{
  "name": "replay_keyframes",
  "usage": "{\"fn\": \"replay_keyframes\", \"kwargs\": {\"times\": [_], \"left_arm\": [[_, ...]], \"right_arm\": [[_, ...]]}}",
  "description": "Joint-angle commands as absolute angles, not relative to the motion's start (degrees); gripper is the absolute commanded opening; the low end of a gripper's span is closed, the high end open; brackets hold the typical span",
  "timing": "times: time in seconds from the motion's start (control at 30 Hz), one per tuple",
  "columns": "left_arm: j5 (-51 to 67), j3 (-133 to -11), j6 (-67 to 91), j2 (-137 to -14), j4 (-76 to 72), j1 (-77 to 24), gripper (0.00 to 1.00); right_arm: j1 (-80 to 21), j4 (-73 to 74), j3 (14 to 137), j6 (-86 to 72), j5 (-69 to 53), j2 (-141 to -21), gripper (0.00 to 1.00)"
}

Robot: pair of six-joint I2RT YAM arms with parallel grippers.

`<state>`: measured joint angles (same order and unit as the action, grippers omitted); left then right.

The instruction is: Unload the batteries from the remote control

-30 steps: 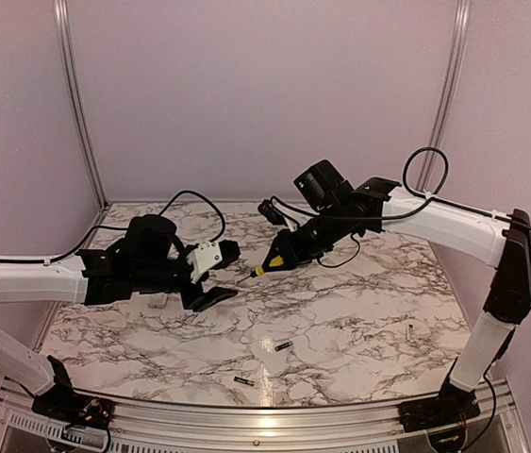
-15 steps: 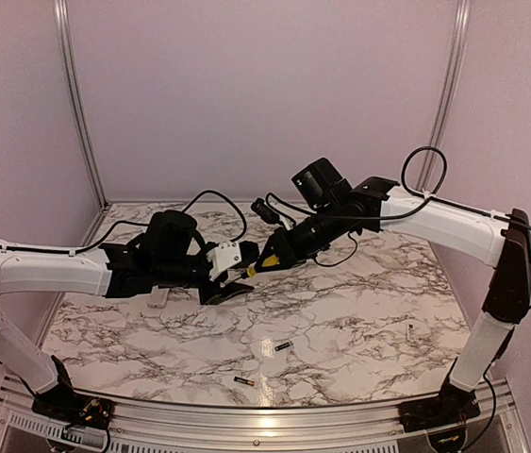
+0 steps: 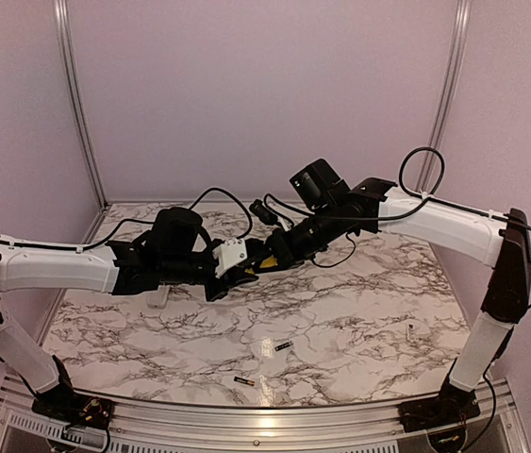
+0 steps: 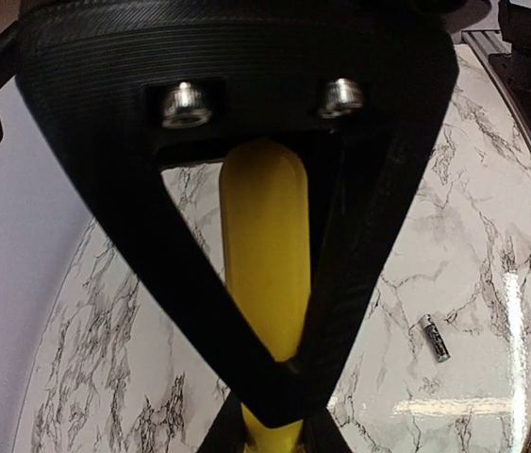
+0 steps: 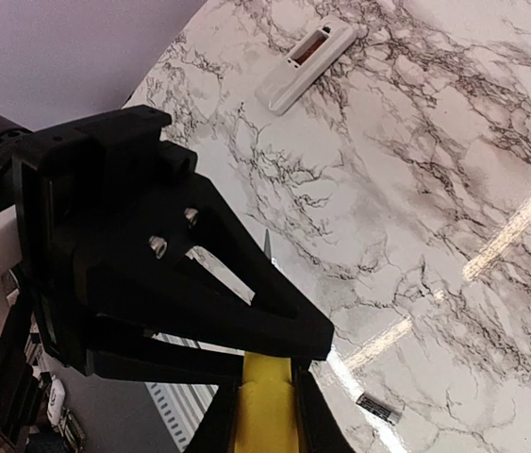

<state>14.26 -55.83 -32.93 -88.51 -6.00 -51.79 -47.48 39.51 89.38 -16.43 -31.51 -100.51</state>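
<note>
- Two batteries (image 3: 283,346) lie loose on the marbled desk (image 3: 369,283), outside the remote control. One sits at about 6 o'clock from the desk's middle, and the nearer battery (image 3: 243,381) lies at 7 o'clock from it, close to the front rail. The two are apart, not touching.
- One remote control (image 5: 307,58) lies flat on the desk at about 9 o'clock from the middle, with its dark open recess facing up. From above it is mostly hidden under the left arm, and only a white end (image 3: 159,300) shows.
- Both grippers meet above the desk at about 12 o'clock from the middle, on a yellow-handled screwdriver (image 3: 263,261) held clear of the surface.
- Left gripper (image 3: 244,267): its jaws are closed on the yellow handle (image 4: 263,264), which runs up between its fingers in the left wrist view.
- Right gripper (image 3: 276,253): its jaws are also clamped on the same handle (image 5: 263,406), which shows yellow between its fingers at the bottom of the right wrist view.
- A thin metal shaft (image 5: 267,242) pokes out past the left gripper's black finger, pointing toward the desk and not touching it.
- A tiny pale speck (image 3: 408,331) lies at about 4 o'clock, well apart from everything else.
</note>
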Motion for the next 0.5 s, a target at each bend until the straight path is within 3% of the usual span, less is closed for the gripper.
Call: {"fn": "replay_keyframes", "kwargs": {"times": [0.0,0.1,0.47], "left_arm": [[15.47,-57.01,-32.96,-88.90,-6.07,-52.12,0.03],[14.97,-56.42,-32.49,-87.95,-5.57,-52.15,0.00],[10.07,-48.57,-23.08,-79.66,-5.94,-52.20,0.00]], "right_arm": [[-48.16,38.91,91.80,-16.69,-31.55,-100.64,0.00],[-48.10,39.48,92.30,-17.08,-30.39,-100.69,0.01],[-46.69,38.89,91.49,-20.28,-19.24,-97.14,0.75]]}}
